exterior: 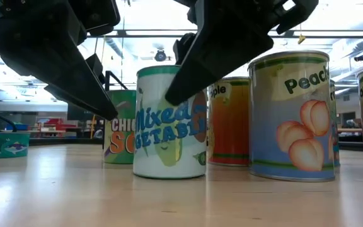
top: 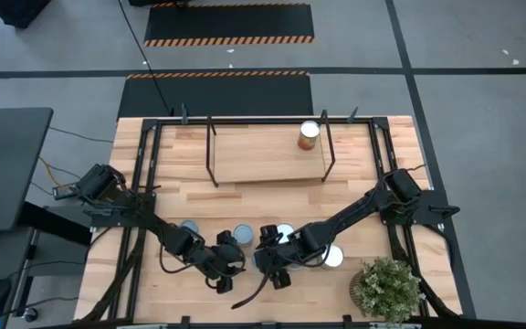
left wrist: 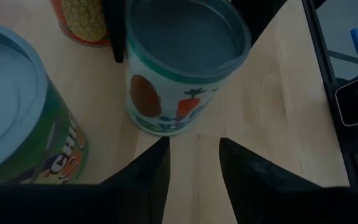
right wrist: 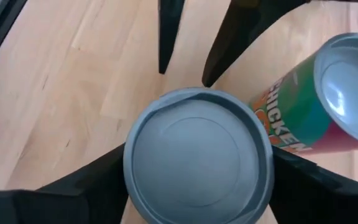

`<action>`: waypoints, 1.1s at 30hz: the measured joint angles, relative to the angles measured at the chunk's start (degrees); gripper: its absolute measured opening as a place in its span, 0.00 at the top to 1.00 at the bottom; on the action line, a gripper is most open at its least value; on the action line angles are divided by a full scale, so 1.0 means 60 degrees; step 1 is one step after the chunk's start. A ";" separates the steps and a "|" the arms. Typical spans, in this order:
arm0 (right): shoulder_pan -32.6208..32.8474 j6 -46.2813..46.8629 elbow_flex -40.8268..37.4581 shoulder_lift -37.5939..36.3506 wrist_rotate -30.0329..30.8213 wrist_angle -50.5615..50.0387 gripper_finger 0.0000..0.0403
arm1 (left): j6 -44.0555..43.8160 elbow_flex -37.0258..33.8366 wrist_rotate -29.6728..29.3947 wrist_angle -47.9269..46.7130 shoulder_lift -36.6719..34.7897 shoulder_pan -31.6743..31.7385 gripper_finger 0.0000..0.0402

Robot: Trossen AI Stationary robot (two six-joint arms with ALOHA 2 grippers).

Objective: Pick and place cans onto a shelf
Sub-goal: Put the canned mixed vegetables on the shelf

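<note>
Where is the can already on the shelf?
In the high view, one orange-sided can stands upright on the shelf, near its far right corner, well apart from the cans clustered by both arms.

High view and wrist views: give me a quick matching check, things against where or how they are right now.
Things:
1 mixed vegetables can
2 orange-labelled can
3 potted plant
4 left gripper

Places or states:
A on the shelf
B table corner at the high view's lower right
C between the right gripper fingers
D open, holding nothing

Pairs: 1-C, 2-A, 3-B, 4-D.
</note>
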 joint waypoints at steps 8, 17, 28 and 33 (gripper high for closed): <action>0.0001 -0.0408 0.0612 -0.0498 -0.0181 -0.0950 0.26 | -0.0056 0.0000 0.0016 0.0000 0.0002 0.0000 0.64; -0.0029 -0.0845 0.1116 -0.2700 0.2183 -0.3509 0.26 | -0.0076 0.0002 0.0244 0.0008 0.0004 0.0000 0.64; -0.2474 -0.1596 -0.2042 -0.6219 0.1953 -0.3272 0.25 | 0.0000 0.0001 0.0164 0.0010 0.0004 0.0011 0.64; -0.4414 -0.1767 -0.3723 -0.6679 0.0814 -0.1754 0.25 | 0.0007 0.0003 -0.0064 0.0010 0.0004 0.0028 0.64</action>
